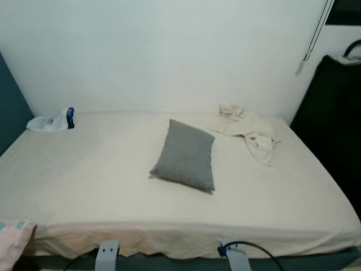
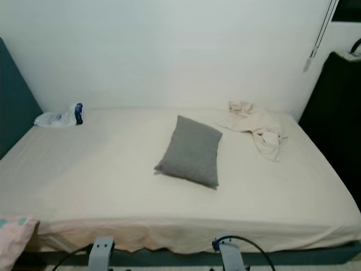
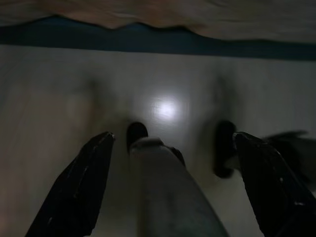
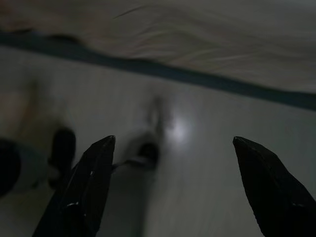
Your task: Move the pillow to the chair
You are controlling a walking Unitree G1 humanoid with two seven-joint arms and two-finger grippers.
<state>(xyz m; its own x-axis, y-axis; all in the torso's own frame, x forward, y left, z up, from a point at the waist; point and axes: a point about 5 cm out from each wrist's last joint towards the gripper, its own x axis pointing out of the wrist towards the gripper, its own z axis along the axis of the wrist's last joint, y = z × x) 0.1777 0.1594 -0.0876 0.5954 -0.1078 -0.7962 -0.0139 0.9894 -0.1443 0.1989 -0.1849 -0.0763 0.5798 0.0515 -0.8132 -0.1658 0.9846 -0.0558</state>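
Lying near the middle of the bed (image 1: 84, 186), the pillow (image 1: 186, 155) is a plump grey rectangle of coarse woven cloth, turned slightly askew so one corner points toward the wall (image 1: 169, 51). It rests flat on the cream sheet, which is smooth across most of the mattress and hangs in soft wavy folds along the near edge above a dark blue-green bed base.

Beyond the pillow and toward the far right corner of the bed lies a crumpled cream cloth (image 1: 251, 132), thin and wrinkled, close to the pillow but not touching it. Well away from the pillow, at the far left corner of the bed by the wall, sits a crinkled clear plastic bag (image 1: 52, 121) with a dark blue band at one end. A tall black piece of furniture (image 1: 333, 135) stands just past the right side of the bed. At the near left corner of the bed, a bit of pale pink fabric (image 1: 12, 240) with small teal marks pokes in.

Both arms hang low in front of the bed's near edge, well short of the pillow. The left claw (image 3: 173, 182) has its two long black fingers spread wide apart over the pale glossy floor (image 3: 44, 89), holding nothing. The right claw (image 4: 173, 185) likewise has its fingers parted and empty, with the draped sheet edge ahead of it.
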